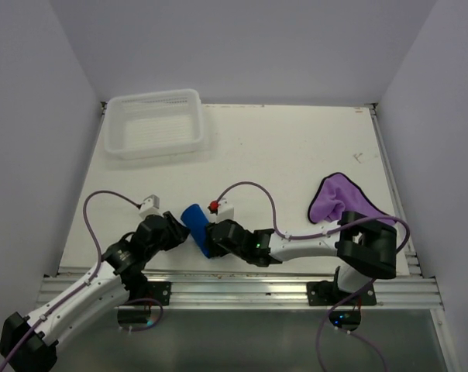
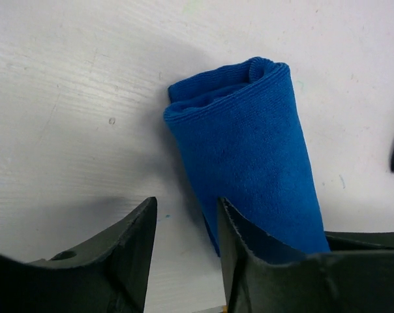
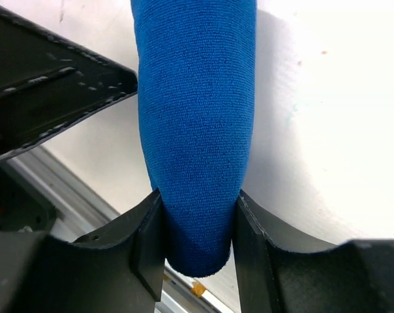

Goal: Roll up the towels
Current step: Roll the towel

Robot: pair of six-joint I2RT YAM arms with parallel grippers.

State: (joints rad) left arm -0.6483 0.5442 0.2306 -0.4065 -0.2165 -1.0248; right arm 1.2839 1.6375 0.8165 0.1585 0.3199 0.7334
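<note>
The royal blue towel [image 1: 195, 222] is rolled into a tube and lies near the table's front edge, between my two grippers. My right gripper [image 1: 211, 237] is shut on its near end; in the right wrist view both fingers press the roll [image 3: 197, 117] at the gripper [image 3: 197, 199]. My left gripper [image 1: 183, 235] is open and holds nothing. In the left wrist view the gripper [image 2: 187, 203] has bare table between its fingers, with the roll [image 2: 249, 156] just beside its right finger. The light purple towel [image 1: 338, 200] with a dark edge lies crumpled at the right.
A white mesh basket [image 1: 155, 97] stands at the back left. The aluminium rail [image 1: 242, 291] runs along the front edge, just below the roll's near end [image 3: 66, 195]. My left gripper's finger [image 3: 47, 98] shows at the left of the right wrist view.
</note>
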